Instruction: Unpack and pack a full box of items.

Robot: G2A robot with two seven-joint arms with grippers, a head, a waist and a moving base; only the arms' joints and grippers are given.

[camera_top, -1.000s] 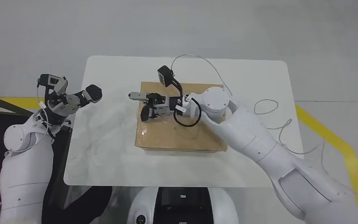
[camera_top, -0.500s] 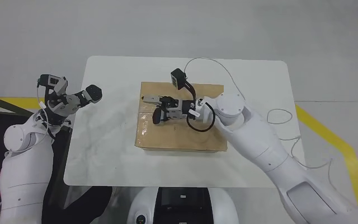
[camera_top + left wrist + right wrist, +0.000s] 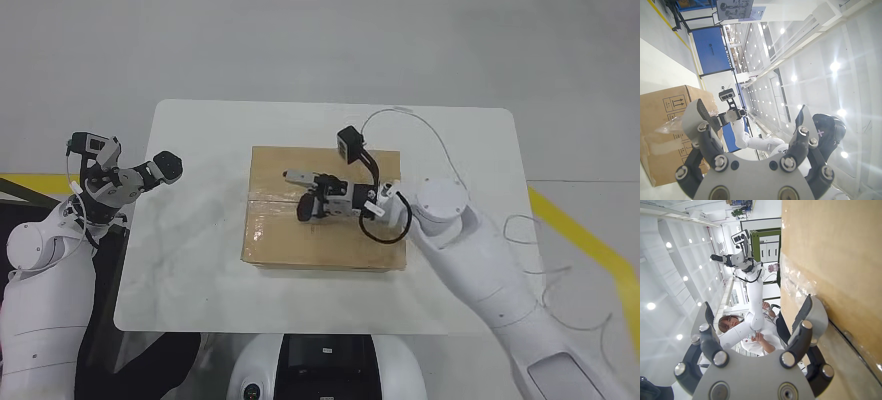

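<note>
A closed cardboard box stands in the middle of the white table, with clear tape along its top seam. My right gripper lies sideways over the box top near the seam, open and holding nothing. In the right wrist view one fingertip rests against the box at the crinkled tape. My left gripper hangs at the table's left edge, well clear of the box. It is open and empty in its own view, with the box's side beyond it.
The table has bare room left of and in front of the box. Thin cables loop over its right part. A piece of loose tape sticks out from the box's side. A yellow line runs across the floor.
My right gripper has slid to the right along the box top, from its left edge toward the middle, still open. The left arm has kept still.
</note>
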